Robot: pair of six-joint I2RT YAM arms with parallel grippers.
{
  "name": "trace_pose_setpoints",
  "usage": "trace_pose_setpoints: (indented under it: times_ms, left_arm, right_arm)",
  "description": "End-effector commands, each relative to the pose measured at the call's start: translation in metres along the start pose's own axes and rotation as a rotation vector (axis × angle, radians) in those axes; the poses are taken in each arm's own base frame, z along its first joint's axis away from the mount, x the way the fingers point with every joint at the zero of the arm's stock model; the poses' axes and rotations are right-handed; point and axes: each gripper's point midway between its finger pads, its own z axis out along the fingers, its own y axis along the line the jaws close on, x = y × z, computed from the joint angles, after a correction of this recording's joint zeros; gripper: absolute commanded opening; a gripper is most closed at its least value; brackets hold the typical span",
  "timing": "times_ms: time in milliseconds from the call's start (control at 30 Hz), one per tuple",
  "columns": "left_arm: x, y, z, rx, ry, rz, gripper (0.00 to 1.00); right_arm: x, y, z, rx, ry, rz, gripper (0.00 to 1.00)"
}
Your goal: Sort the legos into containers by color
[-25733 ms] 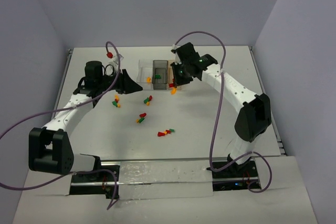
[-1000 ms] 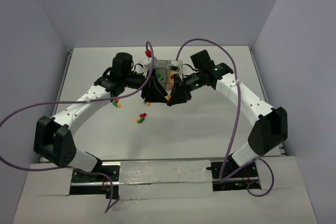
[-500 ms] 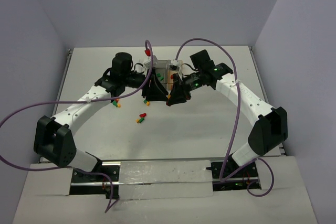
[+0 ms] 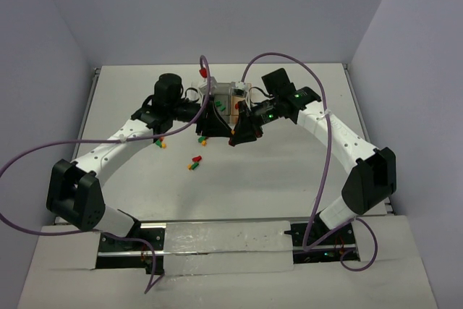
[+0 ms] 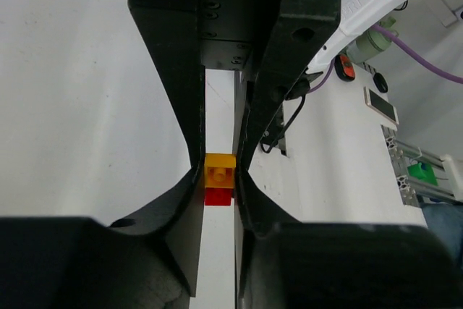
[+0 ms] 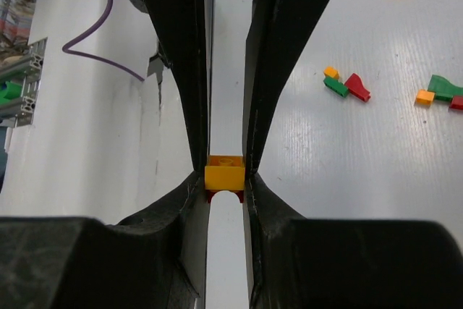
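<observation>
Top view: on the white table point(image 4: 289, 171), between pale lilac walls point(image 4: 43, 34), the left gripper point(image 4: 221, 134) and right gripper point(image 4: 238, 134) are tip to tip at 6 o'clock of the containers point(image 4: 233, 89). Loose legos point(image 4: 194, 162) lie at 7.

Left wrist: the fingers are clamped on a yellow-over-red lego stack point(image 5: 219, 171).

Right wrist: these fingers pinch the stack too. More legos lie on the table at 2 o'clock.

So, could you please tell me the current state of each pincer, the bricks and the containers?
left pincer: shut on the brick pair.
right pincer: shut on what looks like the same brick pair, tip to tip with the left.
brick pair: yellow and red, stuck together, pinched from both sides.
loose bricks: lying scattered, unsorted.
containers: upright, open-topped, a few bricks inside.
</observation>
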Motion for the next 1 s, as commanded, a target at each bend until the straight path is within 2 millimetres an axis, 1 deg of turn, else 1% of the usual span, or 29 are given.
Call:
trace_pose_setpoints:
  times_ms: [0, 100, 133, 167, 200, 267, 333, 433, 567, 667, 833, 967]
  left_arm:
    - [-0.010, -0.008, 0.003, 0.033, -0.028, 0.046, 0.23]
    - [-0.010, -0.008, 0.003, 0.033, -0.029, 0.035, 0.16]
    - [-0.011, -0.009, 0.003, 0.037, -0.031, 0.033, 0.11]
    - [-0.011, -0.009, 0.003, 0.035, -0.031, 0.031, 0.09]
    - [-0.011, -0.009, 0.003, 0.033, -0.031, 0.031, 0.03]
    - [-0.011, -0.008, 0.003, 0.028, -0.032, 0.026, 0.00]
    - [-0.012, -0.007, 0.002, 0.018, -0.037, 0.023, 0.00]
    - [-0.015, -0.005, -0.002, 0.005, -0.049, 0.011, 0.00]
    - [-0.021, -0.001, -0.009, 0.001, -0.088, -0.015, 0.00]
    - [-0.024, 0.000, -0.012, 0.002, -0.103, -0.026, 0.00]
    - [-0.025, 0.004, -0.016, -0.009, -0.113, -0.033, 0.00]
    - [-0.026, 0.003, -0.017, -0.006, -0.118, -0.035, 0.00]
  right_arm:
    - [-0.026, 0.011, -0.006, 0.008, -0.047, -0.102, 0.05]
    - [-0.026, 0.010, -0.005, 0.010, -0.045, -0.099, 0.06]
    - [-0.026, 0.011, -0.004, 0.009, -0.044, -0.101, 0.07]
    - [-0.026, 0.010, -0.005, 0.015, -0.044, -0.095, 0.10]
    - [-0.027, 0.009, -0.005, 0.020, -0.045, -0.094, 0.13]
    - [-0.027, 0.007, -0.005, 0.035, -0.043, -0.078, 0.29]
    - [-0.026, 0.003, -0.004, 0.050, -0.037, -0.057, 0.43]
    - [-0.025, 0.002, -0.004, 0.057, -0.032, -0.047, 0.51]
    - [-0.024, 0.000, -0.003, 0.058, -0.031, -0.034, 0.54]
    - [-0.025, 0.000, -0.003, 0.056, -0.035, -0.038, 0.51]
    - [-0.025, -0.001, -0.005, 0.055, -0.040, -0.031, 0.51]
    - [-0.026, -0.003, -0.008, 0.055, -0.049, -0.021, 0.48]
